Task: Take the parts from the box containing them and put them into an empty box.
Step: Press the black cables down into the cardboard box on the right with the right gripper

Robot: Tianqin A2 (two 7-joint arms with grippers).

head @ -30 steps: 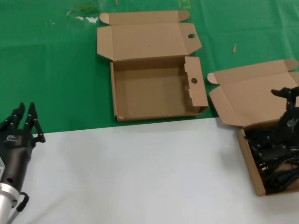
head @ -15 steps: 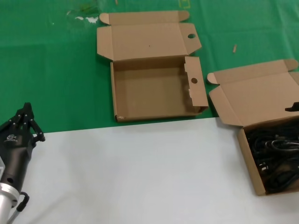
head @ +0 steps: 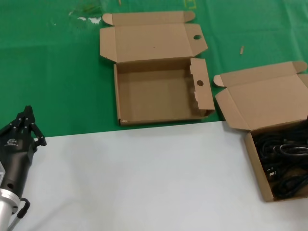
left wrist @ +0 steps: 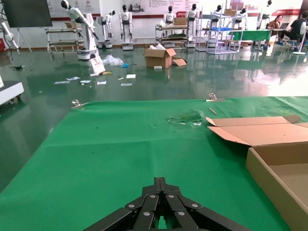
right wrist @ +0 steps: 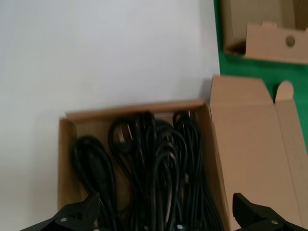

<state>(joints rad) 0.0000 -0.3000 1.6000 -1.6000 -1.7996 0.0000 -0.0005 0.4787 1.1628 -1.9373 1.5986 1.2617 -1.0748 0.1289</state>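
On the right edge of the table (head: 144, 178), where the white sheet meets the green cloth (head: 53, 72), sits the plain-lidded box (head: 262, 108) with its lid folded back. The cables (head: 284, 166) lie inside it in loose black coils, filling most of the tray; a plug shows among them in the right wrist view. The right claw (right wrist: 166, 214) is out of the head view, but its own camera looks straight down into this box: its two finger tips (right wrist: 72, 214) stand far apart, one over each side of the tray, spread wide with nothing between them but the cables (right wrist: 154, 163) below. Whether the tips touch the cables cannot be told.

Farther back, near the middle of the green cloth, the box with the holes (head: 159, 91) lies open with nothing in it, one round hole in its lid flap and one in its side flap. It is close beside the box of cables.

The left claw (head: 26, 120) hangs raised at the left edge of the table, over the border of the white sheet, fingers (left wrist: 159, 204) pressed together to a point, holding nothing.
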